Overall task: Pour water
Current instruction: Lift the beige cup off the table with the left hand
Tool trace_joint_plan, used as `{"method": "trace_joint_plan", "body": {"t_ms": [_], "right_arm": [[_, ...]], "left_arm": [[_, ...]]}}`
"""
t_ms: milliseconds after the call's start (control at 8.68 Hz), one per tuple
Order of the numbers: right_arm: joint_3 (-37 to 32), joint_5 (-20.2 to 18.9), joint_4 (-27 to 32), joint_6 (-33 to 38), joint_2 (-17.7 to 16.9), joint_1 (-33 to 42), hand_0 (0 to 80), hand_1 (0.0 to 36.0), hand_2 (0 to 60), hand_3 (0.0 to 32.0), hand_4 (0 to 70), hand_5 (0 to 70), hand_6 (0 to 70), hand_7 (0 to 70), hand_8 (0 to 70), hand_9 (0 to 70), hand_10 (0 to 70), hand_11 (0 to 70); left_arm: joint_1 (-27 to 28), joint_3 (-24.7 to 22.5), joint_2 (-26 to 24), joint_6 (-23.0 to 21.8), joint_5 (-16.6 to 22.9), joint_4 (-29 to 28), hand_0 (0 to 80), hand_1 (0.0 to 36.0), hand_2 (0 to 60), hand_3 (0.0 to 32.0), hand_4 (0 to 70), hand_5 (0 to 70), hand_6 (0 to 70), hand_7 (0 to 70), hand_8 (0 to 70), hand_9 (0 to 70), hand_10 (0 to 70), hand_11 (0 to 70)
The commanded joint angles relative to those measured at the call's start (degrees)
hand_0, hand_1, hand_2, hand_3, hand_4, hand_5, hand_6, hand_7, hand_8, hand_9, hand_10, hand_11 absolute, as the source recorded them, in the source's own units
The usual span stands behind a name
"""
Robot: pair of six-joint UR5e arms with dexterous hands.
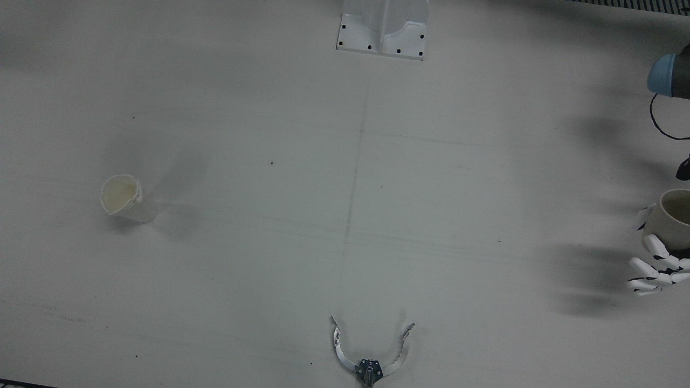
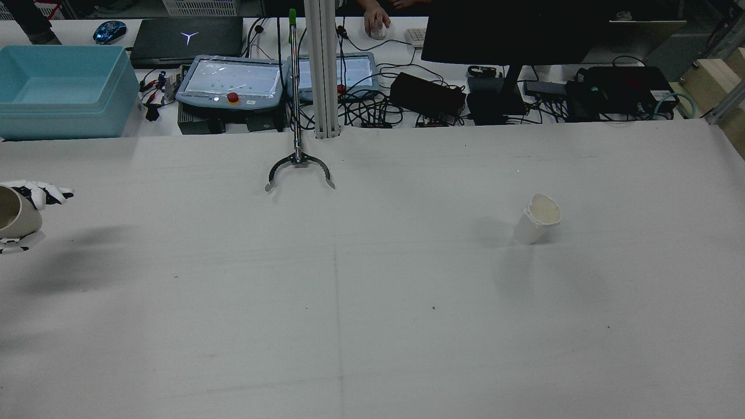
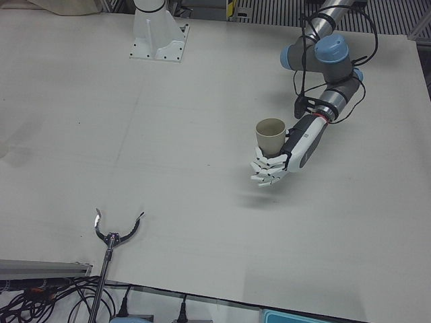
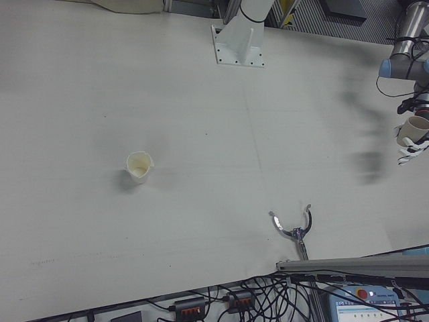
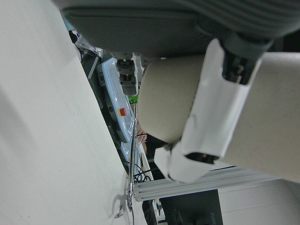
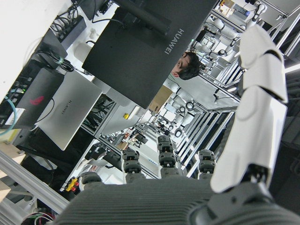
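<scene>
Fingers (image 3: pixel 269 171) of the left hand (image 3: pixel 283 160) wrap the beige cup (image 3: pixel 271 134), held clear above the table (image 3: pixel 168 134) at the robot's far left side. Cup near upright, long axis roughly vertical, mouth up (tipped slightly in the rear view). Right hand (image 6: pixel 253 117): seen only by its own camera, fingers extended and apart, holding nothing. White paper cup (image 1: pixel 125 198) stands well apart on the right half, rim dented.
</scene>
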Motion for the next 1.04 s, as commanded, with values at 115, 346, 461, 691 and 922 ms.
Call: {"method": "trace_joint_plan", "body": {"t_ms": [115, 346, 461, 691, 922], "right_arm": [[-16.0, 0.4, 10.9, 0.9, 1.2, -7.7, 48.8, 16.6, 11.9, 19.2, 0.0, 7.9, 10.4, 0.1, 10.0, 8.9, 0.0, 0.0], [-22.7, 0.6, 18.7, 5.0, 4.5, -8.3, 51.0, 20.0, 13.0, 17.6, 0.0, 8.3, 8.4, 0.0, 9.0, 8.0, 0.0, 0.0], [-25.5, 0.7, 18.8, 4.9, 7.8, -8.7, 50.5, 19.3, 14.5, 13.8, 0.0, 8.3, 11.0, 6.3, 10.7, 10.5, 0.0, 0.0], [-26.2, 3.0, 18.9, 4.9, 9.0, -10.3, 49.3, 17.8, 16.2, 11.0, 0.0, 7.6, 12.0, 9.3, 11.2, 11.5, 0.0, 0.0], [-25.9, 3.0, 18.9, 5.1, 9.0, -10.7, 49.6, 18.2, 17.9, 12.8, 0.0, 7.7, 13.5, 10.2, 11.3, 11.5, 0.0, 0.0]], "left_arm": [[0.3, -4.3, -0.2, -1.6, 2.8, 5.0, 80.0, 36.0, 60.0, 0.0, 70.0, 70.0, 30.6, 41.4, 20.8, 19.9, 9.6, 16.7], [0.5, -2.6, -0.3, -1.5, 2.5, 6.1, 80.0, 36.0, 60.0, 0.0, 70.0, 70.0, 29.1, 37.7, 18.6, 15.8, 9.1, 16.0], [0.7, -1.6, -0.4, -1.5, 2.3, 6.1, 80.0, 36.0, 60.0, 0.0, 70.0, 70.0, 28.2, 36.5, 17.8, 14.5, 8.8, 15.6], [0.6, -1.5, -0.2, -1.7, 2.1, 6.2, 80.0, 36.0, 0.6, 0.0, 64.4, 70.0, 23.0, 31.1, 13.2, 8.6, 6.7, 13.3], [0.6, -1.7, -0.1, -1.7, 1.9, 5.8, 80.0, 29.9, 0.0, 0.0, 61.1, 70.0, 24.1, 32.0, 13.2, 9.1, 6.3, 12.2]]}}
